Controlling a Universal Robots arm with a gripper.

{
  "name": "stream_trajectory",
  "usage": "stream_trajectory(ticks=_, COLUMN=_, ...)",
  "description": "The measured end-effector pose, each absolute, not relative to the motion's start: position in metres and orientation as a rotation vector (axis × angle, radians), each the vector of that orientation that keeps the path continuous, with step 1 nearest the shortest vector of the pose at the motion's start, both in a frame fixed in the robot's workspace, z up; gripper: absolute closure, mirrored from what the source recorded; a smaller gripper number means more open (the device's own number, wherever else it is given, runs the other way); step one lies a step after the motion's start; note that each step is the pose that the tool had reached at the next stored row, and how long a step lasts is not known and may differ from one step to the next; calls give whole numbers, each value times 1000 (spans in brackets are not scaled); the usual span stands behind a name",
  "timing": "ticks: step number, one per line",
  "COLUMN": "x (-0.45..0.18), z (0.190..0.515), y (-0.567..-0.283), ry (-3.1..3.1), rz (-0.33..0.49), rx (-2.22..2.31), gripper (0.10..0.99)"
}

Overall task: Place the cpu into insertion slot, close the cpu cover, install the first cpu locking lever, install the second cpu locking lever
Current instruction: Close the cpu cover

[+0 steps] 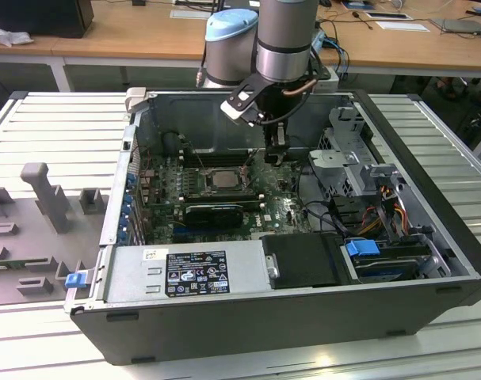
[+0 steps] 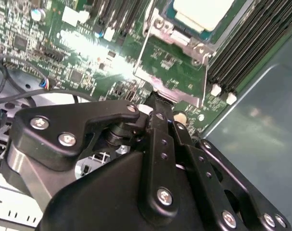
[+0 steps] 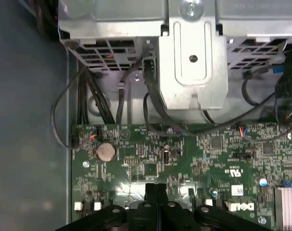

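My gripper (image 1: pixel 276 156) hangs inside the open computer case (image 1: pixel 264 328), in the upper middle of the exterior view. It is just to the exterior view's right of the socket (image 1: pixel 222 179). In both wrist views my two fingers (image 3: pixel 150 191) are pressed flat together, with a thin seam between them and nothing visible in the pinch. Their tips sit low over the green board (image 3: pixel 208 159); I cannot tell whether they touch it.

The chip (image 2: pixel 203 12) lies flat in the socket, pale and square. In the exterior view it is near the middle of the frame, to the exterior view's left of my fingers. The cover plate (image 2: pixel 182 38) stands raised on the socket side nearest my fingers, leaving the chip uncovered. A wire lever (image 2: pixel 142 45) runs along the socket side nearest my fingertips; I cannot tell whether it is latched. Long black memory slots (image 2: pixel 251 43) run beside the socket.

The first wrist view shows a coin battery (image 3: pixel 106 151) on the board, with a grey metal bracket (image 3: pixel 193 62) and black cables (image 3: pixel 95 96) beyond it. In the exterior view a labelled power supply (image 1: pixel 185 273) fills the case's lower middle. The case rests on a slatted grey table (image 1: pixel 50 127).
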State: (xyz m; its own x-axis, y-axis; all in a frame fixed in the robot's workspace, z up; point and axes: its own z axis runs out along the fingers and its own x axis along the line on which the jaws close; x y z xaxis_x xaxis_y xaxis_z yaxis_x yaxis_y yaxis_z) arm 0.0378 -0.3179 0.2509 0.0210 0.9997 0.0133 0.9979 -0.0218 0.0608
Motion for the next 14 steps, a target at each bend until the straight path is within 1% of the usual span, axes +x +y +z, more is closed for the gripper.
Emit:
stream_trajectory(ticks=5, x=27, z=251, y=-318, ry=2177, rz=81, rx=2216, gripper=980)
stream_trajectory(ticks=8, x=5, z=249, y=-318, ry=2177, rz=81, rx=2216, gripper=980)
stream_trajectory(ticks=14, x=-11, z=238, y=-318, ry=2179, rz=83, rx=2215, gripper=980)
